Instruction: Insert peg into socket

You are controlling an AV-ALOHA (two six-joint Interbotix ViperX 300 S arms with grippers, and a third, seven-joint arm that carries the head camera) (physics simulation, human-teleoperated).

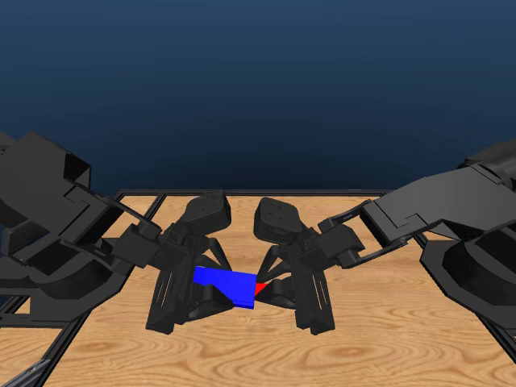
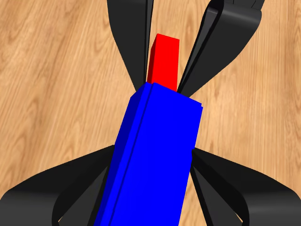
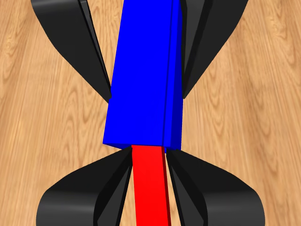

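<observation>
where the two arms meet above the middle of the wooden table (image 1: 339,355), the left gripper (image 1: 201,292) is clamped on the blue socket (image 1: 226,285), jaws pressed to its two sides. the right gripper (image 1: 278,286) is clamped on the red peg (image 1: 260,287) — one jaw on each side of the bar. peg's end is inside the socket's hollow end; only a short red stretch shows. both pieces are held off the table, roughly in line.
</observation>
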